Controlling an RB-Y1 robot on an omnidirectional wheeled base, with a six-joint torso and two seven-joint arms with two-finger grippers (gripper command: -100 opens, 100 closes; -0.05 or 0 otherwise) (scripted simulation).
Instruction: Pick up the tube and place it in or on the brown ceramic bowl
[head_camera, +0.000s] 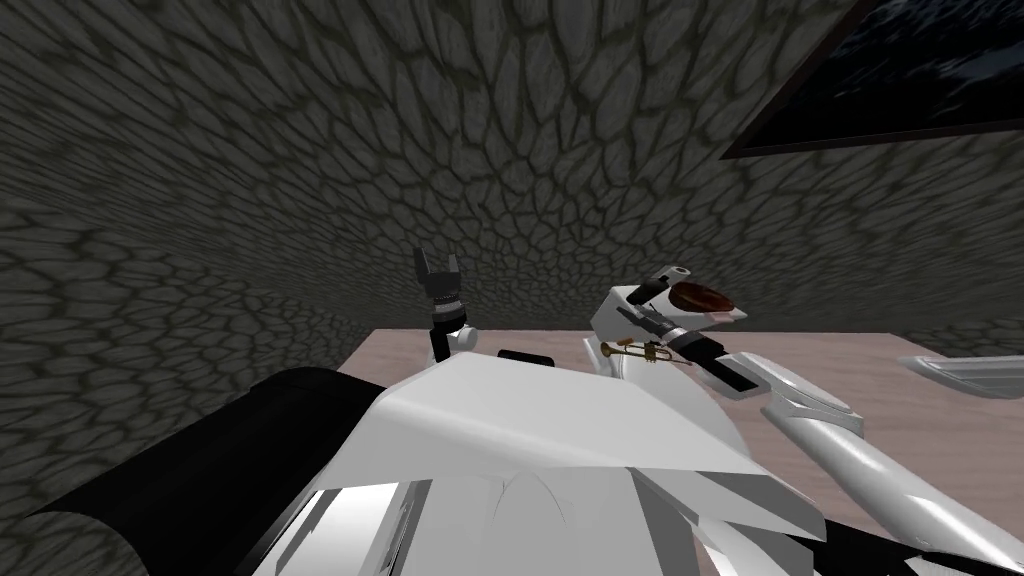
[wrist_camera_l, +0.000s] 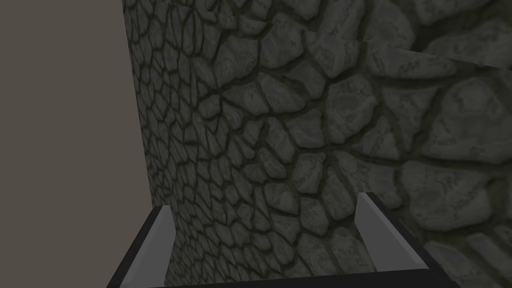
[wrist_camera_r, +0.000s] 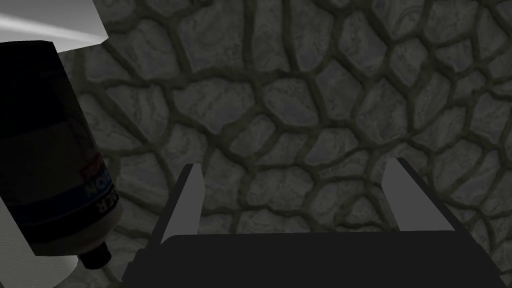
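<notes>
The wall (head_camera: 300, 150) is rough stone, the table (head_camera: 900, 420) matt wood, the bowl (head_camera: 700, 297) glossy, the trumpet (head_camera: 640, 351) brass.

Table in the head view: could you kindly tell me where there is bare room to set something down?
Bare: the pale wooden table top between the brown round bowl and the light grey flat object. Crowded: around the small brass trumpet beside the bowl.

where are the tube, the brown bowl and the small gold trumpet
tube (wrist_camera_r: 45, 140): right wrist view, on its dark body above the label
brown bowl (head_camera: 702, 297): head view, on its brown surface
small gold trumpet (head_camera: 640, 351): head view, on its middle
</notes>
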